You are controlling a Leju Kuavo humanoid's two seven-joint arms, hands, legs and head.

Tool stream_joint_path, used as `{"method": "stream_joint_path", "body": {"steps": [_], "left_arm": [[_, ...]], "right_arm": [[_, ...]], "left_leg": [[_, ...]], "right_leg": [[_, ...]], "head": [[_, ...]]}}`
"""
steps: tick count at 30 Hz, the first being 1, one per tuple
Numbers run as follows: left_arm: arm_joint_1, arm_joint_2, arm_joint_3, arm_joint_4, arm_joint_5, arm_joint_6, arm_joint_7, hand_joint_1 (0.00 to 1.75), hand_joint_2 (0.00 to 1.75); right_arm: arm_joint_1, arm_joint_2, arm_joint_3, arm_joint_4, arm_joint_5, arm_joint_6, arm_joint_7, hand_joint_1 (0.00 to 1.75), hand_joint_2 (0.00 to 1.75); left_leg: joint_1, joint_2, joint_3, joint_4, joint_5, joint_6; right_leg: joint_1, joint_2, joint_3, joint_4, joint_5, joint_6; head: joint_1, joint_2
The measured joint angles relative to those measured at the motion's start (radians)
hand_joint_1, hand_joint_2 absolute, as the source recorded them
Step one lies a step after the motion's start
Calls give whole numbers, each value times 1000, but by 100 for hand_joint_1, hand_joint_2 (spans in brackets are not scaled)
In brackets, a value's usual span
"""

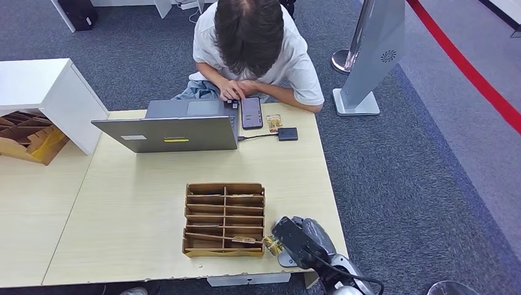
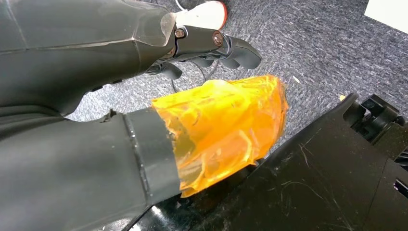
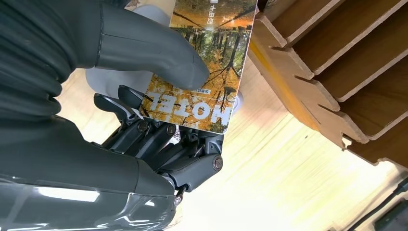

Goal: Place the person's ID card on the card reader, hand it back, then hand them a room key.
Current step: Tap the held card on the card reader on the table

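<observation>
Autumn-gold and printed with the word HOTEL, the room key (image 3: 202, 72) is pinched in the right hand (image 3: 159, 120), the thick grey thumb pressed on its face and the darker fingers (image 3: 144, 132) behind it; in the head view the card (image 1: 272, 244) sits just off the right front corner of the wooden card rack (image 1: 225, 219), close to that rack's edge but whether it touches is hard to tell. The rack is a brown slotted box with two columns of compartments, standing near the front edge of the pale wood table (image 1: 141, 203), and the right hand (image 1: 295, 241) hovers over the table's right front corner. Bare tabletop lies between the rack and the open grey laptop (image 1: 175, 126) at the far side. Beside the laptop lie a dark phone (image 1: 251, 112), then a second gold card (image 1: 274, 122) and a small black card reader (image 1: 287, 134) on a cable, all near the far edge where a person (image 1: 252, 43) in a white shirt leans over the table with a hand at the phone. The left hand (image 2: 211, 45) hangs over grey carpet with its fingers open and nearly straight, holding nothing, an orange-taped thumb (image 2: 221, 130) in front.
</observation>
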Motion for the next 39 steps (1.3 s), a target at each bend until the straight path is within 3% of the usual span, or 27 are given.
{"method": "stream_joint_path", "body": {"steps": [17, 39], "left_arm": [[14, 1, 21, 0, -18, 12, -5, 0, 0], [19, -14, 27, 0, -33, 36, 14, 0, 0]], "right_arm": [[61, -20, -95, -47, -69, -10, 0, 175, 175], [66, -25, -111, -14, -73, -45, 14, 175, 175]], "left_leg": [[0, 0, 0, 0, 0, 0], [0, 0, 0, 0, 0, 0]], "right_leg": [[0, 0, 0, 0, 0, 0], [0, 0, 0, 0, 0, 0]], "head": [[0, 0], [0, 0]]}}
